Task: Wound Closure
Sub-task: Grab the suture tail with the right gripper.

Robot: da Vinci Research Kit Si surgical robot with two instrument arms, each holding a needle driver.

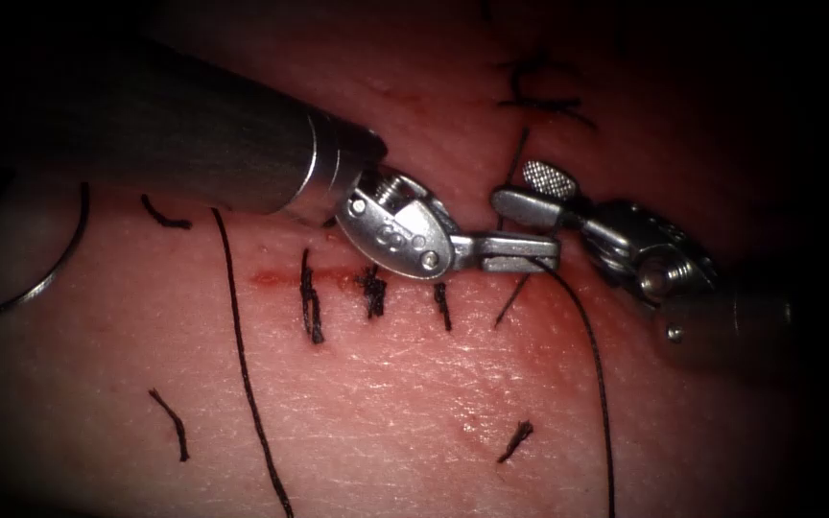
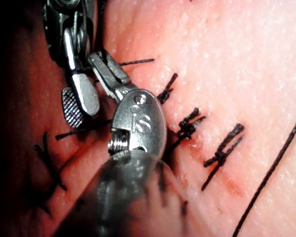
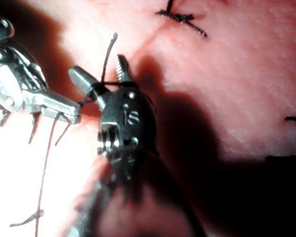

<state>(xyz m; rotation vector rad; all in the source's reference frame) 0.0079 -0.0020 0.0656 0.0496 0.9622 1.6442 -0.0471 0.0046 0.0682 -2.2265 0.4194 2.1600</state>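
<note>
Left pincer: clenched on the thread at the cut, just right of the third stitch; from the tips the strand runs down the tissue to the lower edge of the endoscope view.
Right pincer: released, jaws parted, with a dark strand crossing between them near their base (seen in the right wrist view); nothing is gripped.
Needle: lies loose on the tissue at the far left, well apart from both tools, not in the tissue; a curved arc of it shows.
Tissue: the cut runs across it, with red fluid along its line.
Stitches: three tied ones cross the cut to the left of the tools; a fourth strand crosses it under the left pincer.
Cut ends of thread: short pieces are scattered over the tissue below the cut and at the upper left.
Second long strand: runs from above the cut downward, left of the stitches.
Handling note: judged from this layout, thread work is in hand at the right end of the cut. Keep the left grip steady and tension even (a jerk could tear the stitch out of the edge). Keep the strand seated deep between the right jaws before closing, clear of the tissue.
</note>
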